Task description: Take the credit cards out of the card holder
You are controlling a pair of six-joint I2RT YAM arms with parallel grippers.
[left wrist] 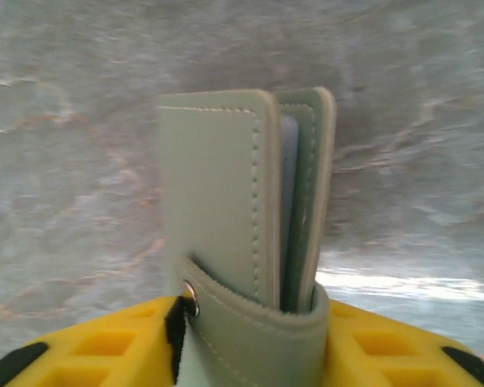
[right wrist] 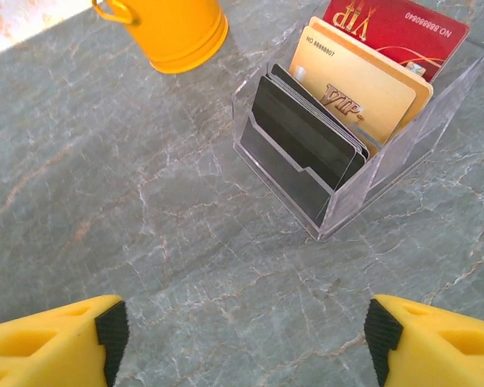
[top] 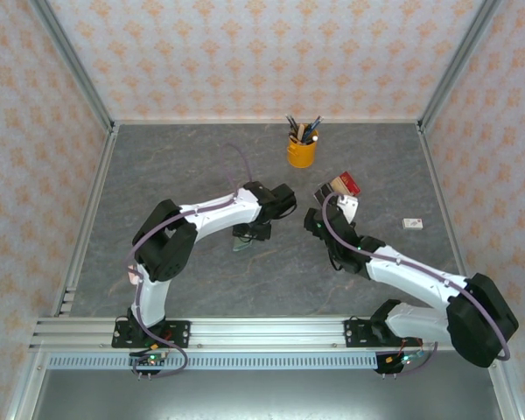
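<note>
The card holder [left wrist: 226, 201], a sage-green folding wallet with a strap round its lower end, stands upright between the yellow fingers of my left gripper [left wrist: 250, 326], which press on both its sides. A thin blue-grey edge shows between its leaves. From above, the card holder [top: 242, 242] hangs under the left gripper [top: 249, 232] at mid-table. A red credit card [right wrist: 399, 28] and a gold one [right wrist: 363, 93] stand in a clear rack [right wrist: 339, 201] behind dark cards. My right gripper [right wrist: 242, 330] hovers open and empty just short of the rack [top: 341, 185].
A yellow pen cup [top: 302, 150] stands behind the rack; its base [right wrist: 173, 32] shows in the right wrist view. A small white object [top: 412, 224] lies at the right. Patterned walls enclose the grey marbled table [top: 175, 175].
</note>
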